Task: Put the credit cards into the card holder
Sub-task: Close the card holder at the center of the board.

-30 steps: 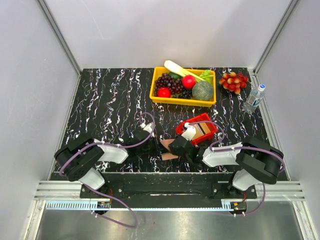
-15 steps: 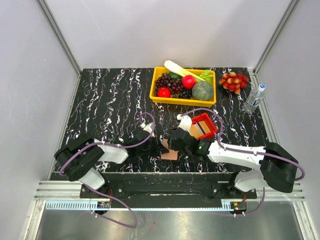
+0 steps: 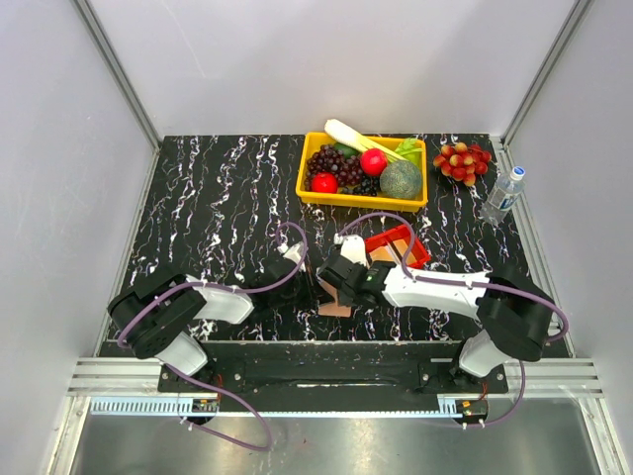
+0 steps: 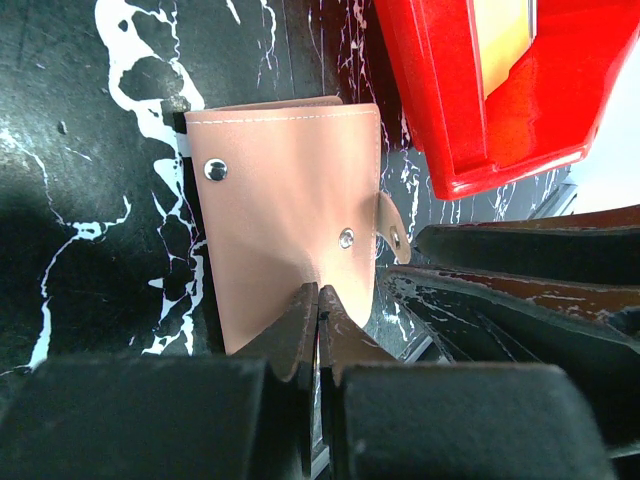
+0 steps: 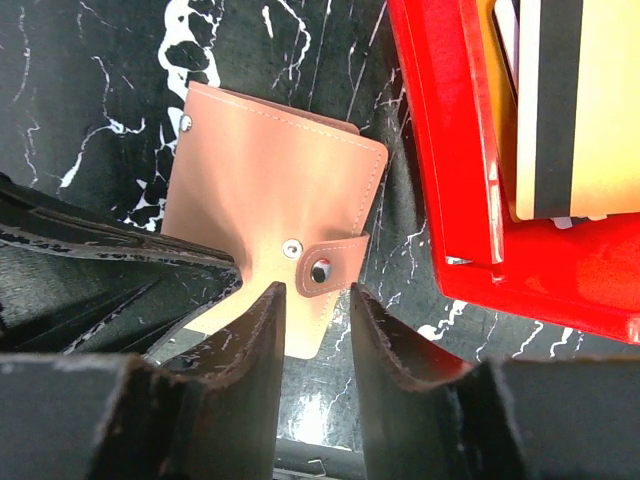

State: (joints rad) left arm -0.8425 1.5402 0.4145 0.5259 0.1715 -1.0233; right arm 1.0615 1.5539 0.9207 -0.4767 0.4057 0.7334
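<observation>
Since a second ago the right arm has turned its pincer while staying over the card holder (image 5: 262, 185). The right pincer (image 5: 315, 300) now stands there with its jaws apart, one on either side of the snap tab. The left pincer (image 4: 318, 300) is closed, pressing down on the card holder's face. The card holder lies folded on the desk (image 3: 218, 198) near the middle of its near edge, just beside the red tray, in which the credit cards (image 5: 590, 100) rest.

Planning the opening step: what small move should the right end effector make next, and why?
Probably close the right end effector on the snap tab: the card holder lies folded shut, the left end effector presses down on its face, and the tab sits between the open fingers.
</observation>
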